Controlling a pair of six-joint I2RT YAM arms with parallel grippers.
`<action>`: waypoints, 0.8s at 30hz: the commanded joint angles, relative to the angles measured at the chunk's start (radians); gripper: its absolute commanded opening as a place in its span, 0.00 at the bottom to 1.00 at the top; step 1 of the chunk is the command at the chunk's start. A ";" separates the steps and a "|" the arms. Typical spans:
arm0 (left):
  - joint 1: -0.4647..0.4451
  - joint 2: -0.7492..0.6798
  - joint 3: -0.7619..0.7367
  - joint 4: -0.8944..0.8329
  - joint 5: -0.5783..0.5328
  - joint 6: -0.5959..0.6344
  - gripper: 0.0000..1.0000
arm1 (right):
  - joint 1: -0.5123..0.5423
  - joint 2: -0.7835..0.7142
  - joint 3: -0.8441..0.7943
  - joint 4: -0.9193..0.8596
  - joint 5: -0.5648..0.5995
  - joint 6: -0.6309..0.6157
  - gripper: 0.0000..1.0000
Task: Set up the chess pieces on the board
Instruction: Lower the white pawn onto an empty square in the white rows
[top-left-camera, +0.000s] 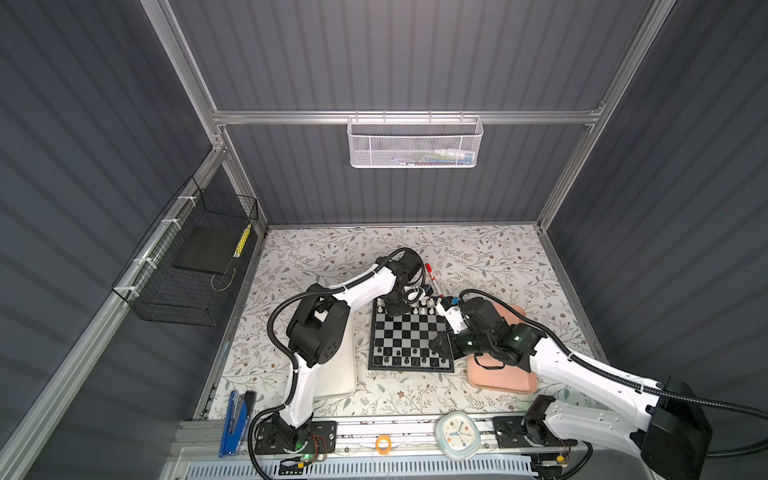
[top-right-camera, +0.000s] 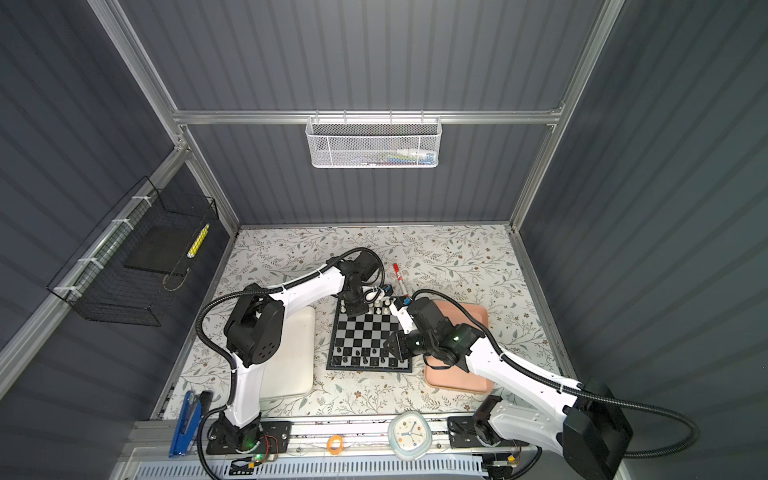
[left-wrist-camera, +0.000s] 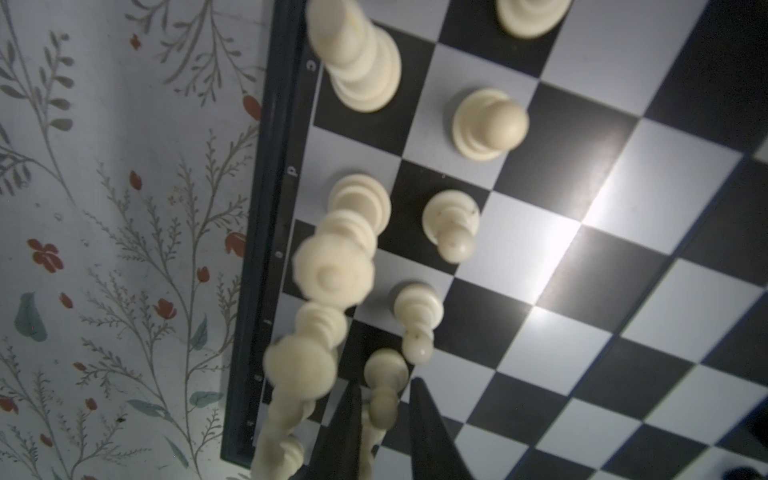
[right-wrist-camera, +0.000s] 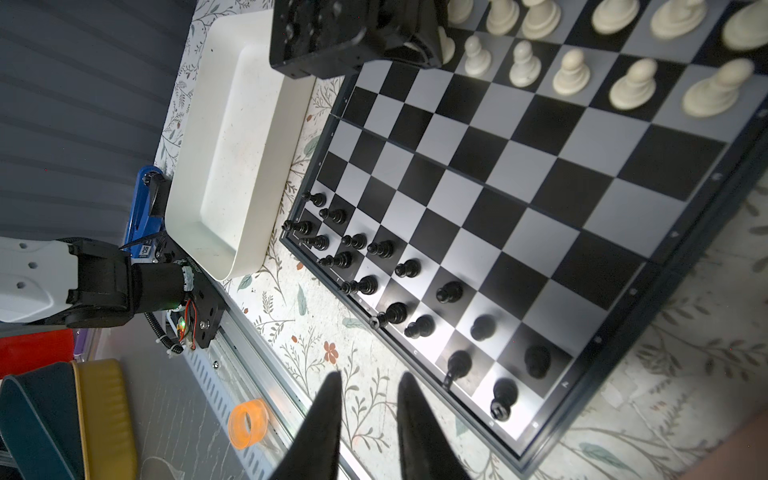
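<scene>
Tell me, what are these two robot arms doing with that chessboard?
They are setting up a chess game. The board has white pieces lined up along its far side and black pieces along its near side. The left gripper is down in the white rows, straddling a white pawn; whether it grips it is unclear. The right gripper hovers open and empty near the black pieces.

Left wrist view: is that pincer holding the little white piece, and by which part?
A white pawn stands between the jaws of the left gripper, which flank its head; whether they actually pinch it cannot be told.
</scene>
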 joint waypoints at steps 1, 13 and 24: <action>-0.007 -0.025 0.032 -0.041 0.008 0.010 0.24 | -0.004 -0.007 -0.013 -0.005 0.011 -0.002 0.26; -0.006 -0.035 0.038 -0.045 0.013 0.005 0.24 | -0.006 -0.029 -0.001 -0.024 0.027 -0.013 0.27; -0.007 -0.045 0.045 -0.055 0.014 0.004 0.25 | -0.007 -0.035 0.011 -0.039 0.031 -0.019 0.28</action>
